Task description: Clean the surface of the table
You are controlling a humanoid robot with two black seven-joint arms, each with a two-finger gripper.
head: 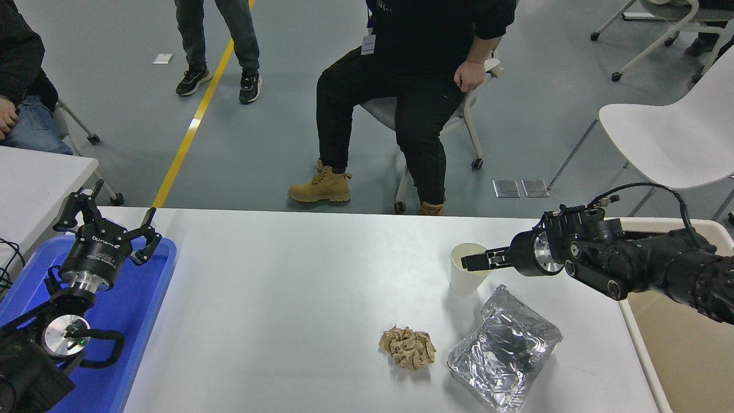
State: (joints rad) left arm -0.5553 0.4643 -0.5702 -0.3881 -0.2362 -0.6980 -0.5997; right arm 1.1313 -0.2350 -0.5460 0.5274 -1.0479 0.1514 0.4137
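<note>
Spread wide across the lower half of the head view: the table surface [287,298], glossy white-grey, round-cornered. Resting on its right part, a white paper cup [467,269] standing upright, a crumpled brown paper ball [408,347] nearer the camera, and just right of the ball a crinkled silver foil bag [504,350]. Reaching in from the right edge, the right gripper [471,262], held level over the cup's open mouth, tips at the rim; impossible to tell from this angle whether open or closed. Parked at the lower left above a blue tray [149,321], the left gripper [112,215], fingers spread wide and holding nothing, with small white lettering on its body too blurred to read. Beyond the far edge, a seated person in black with tan boots [421,97], a badge hanging at the chest. Off to the right, a white chair [676,137].
</note>
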